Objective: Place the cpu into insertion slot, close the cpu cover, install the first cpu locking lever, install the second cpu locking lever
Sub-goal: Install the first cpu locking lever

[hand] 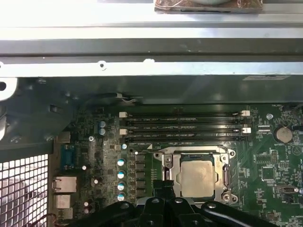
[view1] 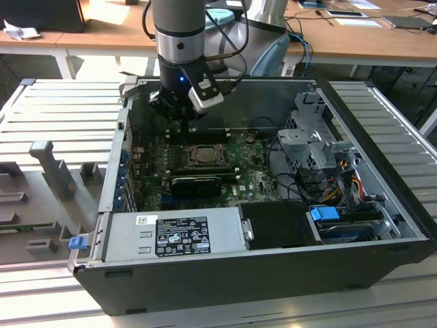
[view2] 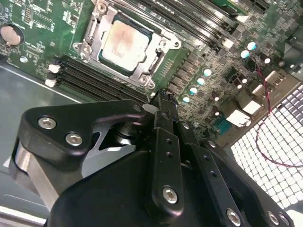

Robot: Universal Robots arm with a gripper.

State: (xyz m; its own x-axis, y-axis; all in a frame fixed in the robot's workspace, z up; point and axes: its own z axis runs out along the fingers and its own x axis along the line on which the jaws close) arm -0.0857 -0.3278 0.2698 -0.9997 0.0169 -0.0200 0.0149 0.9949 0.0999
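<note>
- One Universal Robots arm reaches down into an open computer case [view1: 273, 270], its gripper [view1: 183, 121] hanging just above the green motherboard [view1: 239, 167] near the case's rear wall.
- Its fingers [view2: 163, 106] look pressed together with nothing between them, their tips hovering beside the insertion slot [view2: 124, 45] and not touching it.
- Seated in the insertion slot, the cpu [hand: 197, 178] lies flat, its pale silver-grey top facing up in both wrist views.
- Around the cpu, the cpu cover [hand: 224, 177] lies down over the socket as a metal frame, the chip showing through its window.
- Whether the locking levers are latched, I cannot tell.
- Four black memory slots [hand: 184, 125] run alongside the socket.
- At the case's front sits a grey power supply [view1: 174, 236]; a drive cage [view1: 307, 140] stands on the exterior view's right.
</note>
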